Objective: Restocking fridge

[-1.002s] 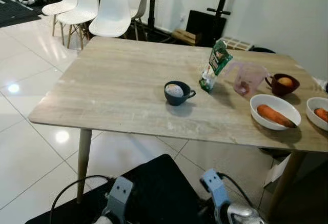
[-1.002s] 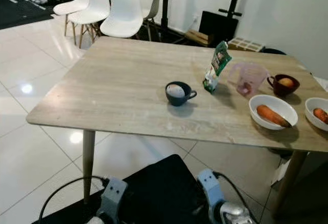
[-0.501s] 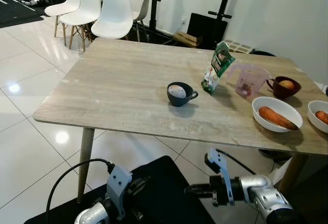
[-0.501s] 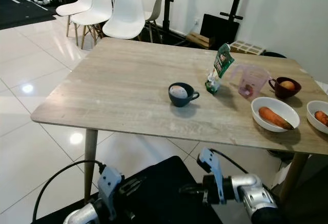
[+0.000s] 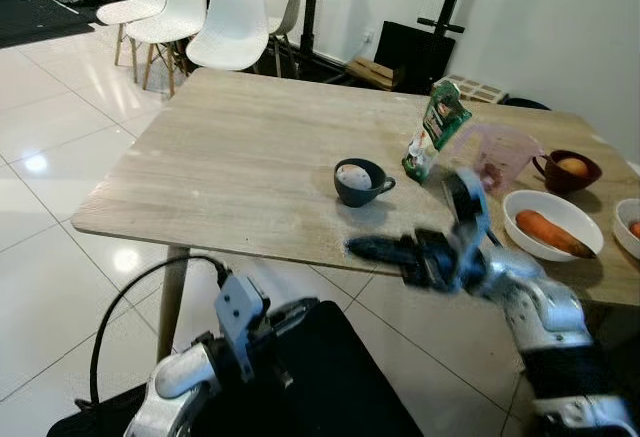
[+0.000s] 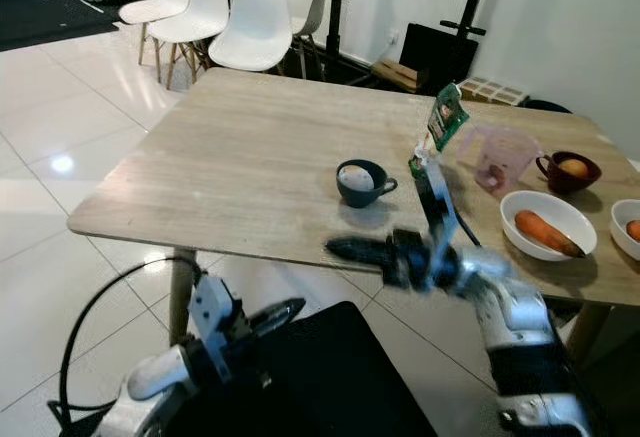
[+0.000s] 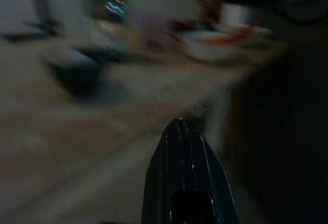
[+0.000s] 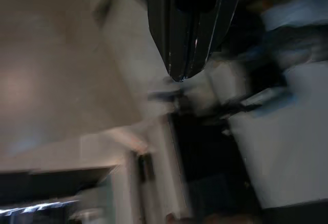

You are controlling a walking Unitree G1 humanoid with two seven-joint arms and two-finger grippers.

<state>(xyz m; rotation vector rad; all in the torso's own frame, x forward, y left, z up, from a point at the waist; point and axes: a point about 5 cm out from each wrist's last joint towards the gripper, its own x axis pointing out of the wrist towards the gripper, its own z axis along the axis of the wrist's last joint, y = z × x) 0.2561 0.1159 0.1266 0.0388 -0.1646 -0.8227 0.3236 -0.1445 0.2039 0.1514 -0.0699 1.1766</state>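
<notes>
Left eye view: the right claw (image 5: 362, 248) sits mid-frame, fingers pressed together and empty, over the near edge of the bench (image 5: 230, 167). To do the reach well, I judge it should spread its fingers first, then approach a restocking item squarely. The left claw (image 5: 295, 310) rises at lower left, narrow and empty.

Right eye view: right of centre, the dark cup (image 6: 361, 183) holds a pale egg-like thing; the green pouch (image 6: 438, 135) leans beside a pink jug (image 6: 494, 157); the brown cup (image 6: 570, 170) holds something orange; the white bowl (image 6: 548, 223) holds a carrot.

Both wrist views are blurred, each showing closed fingers.
</notes>
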